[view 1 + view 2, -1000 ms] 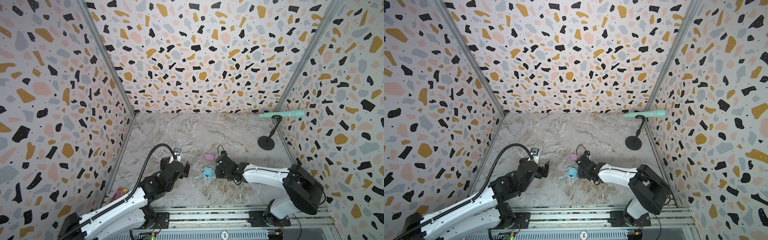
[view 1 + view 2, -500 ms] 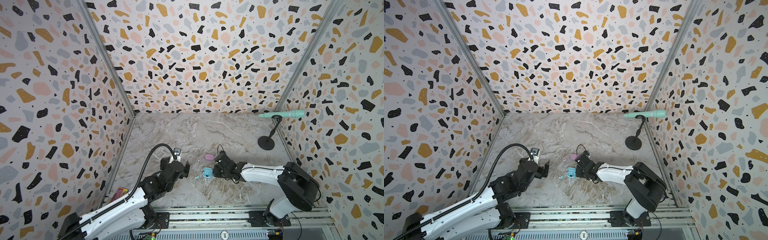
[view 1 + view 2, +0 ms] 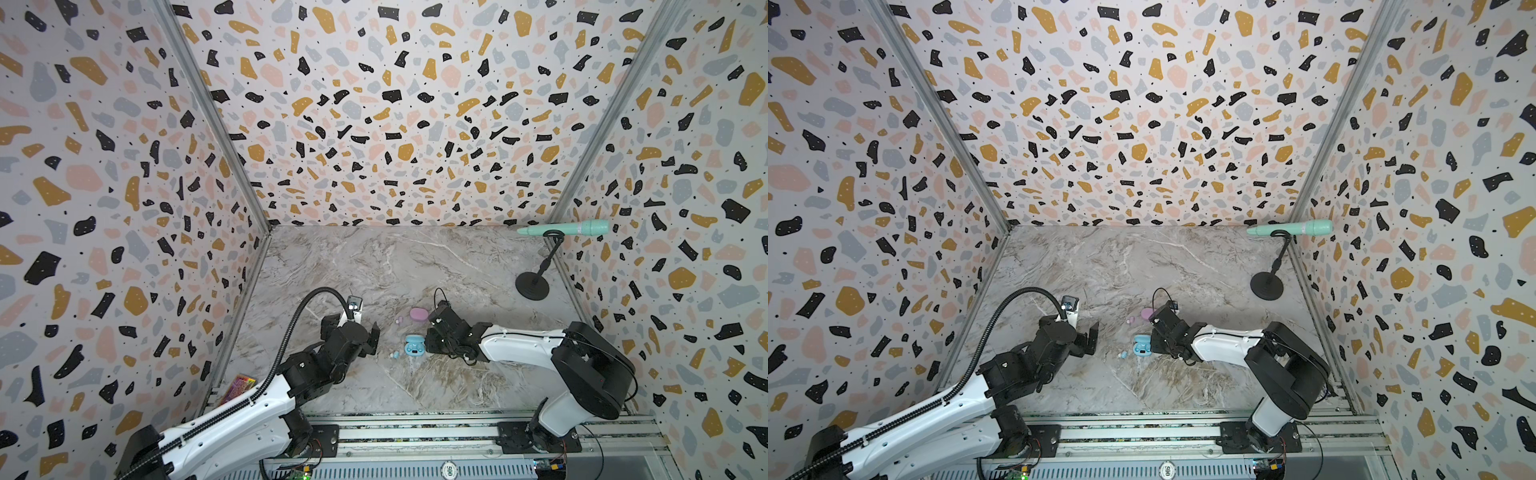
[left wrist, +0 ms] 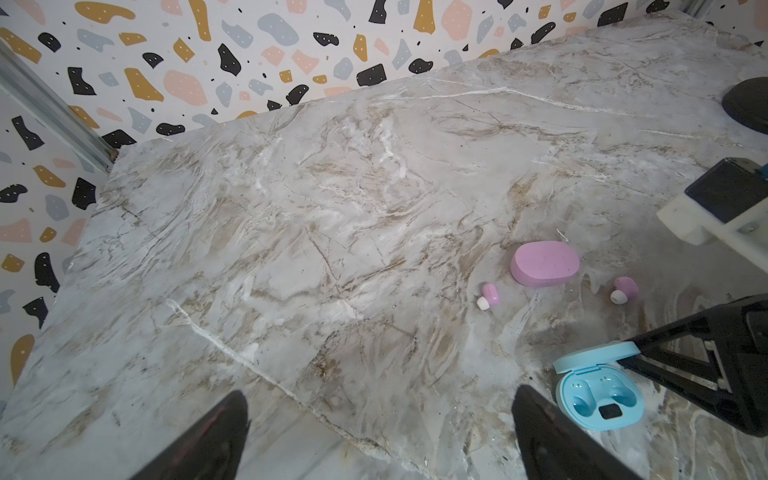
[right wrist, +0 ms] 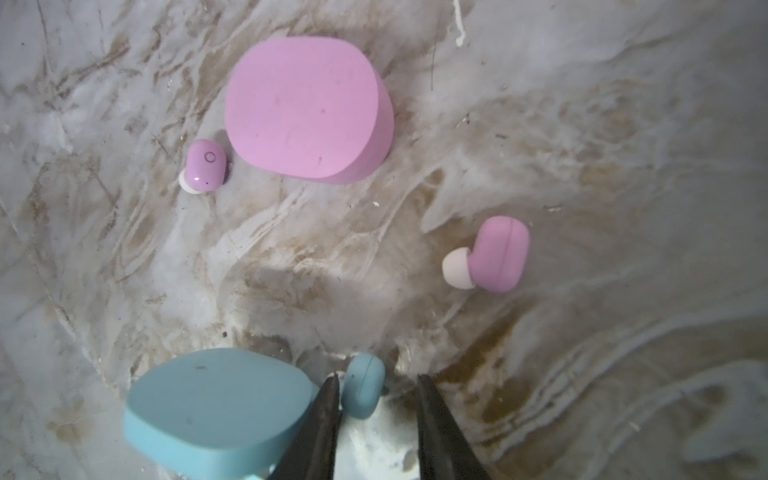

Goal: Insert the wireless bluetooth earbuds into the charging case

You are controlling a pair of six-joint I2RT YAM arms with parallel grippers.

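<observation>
Right wrist view: right gripper (image 5: 377,378), jaws slightly apart and unclamped, straddles a tiny light blue earbud (image 5: 365,384) on the grey marble tabletop (image 5: 623,166) beside the open light blue pill-shaped case (image 5: 216,407). Left gripper (image 4: 378,392) gapes wide, left. Farther lie a closed pink pill-shaped case (image 5: 307,108) and two pink earbuds (image 5: 205,166). Bare marble beyond reaches the terrazzo walls (image 3: 374,124), with a mint microphone (image 3: 573,227) on its stand far right.

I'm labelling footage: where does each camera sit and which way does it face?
Top views: high at the front, looking down on the marble table; both arms show.
Left wrist: on that arm, facing across the table; open left hand shows.
Right wrist: looks down past the right hand at a blue earbud.
Both wrist views share the pink case.
</observation>
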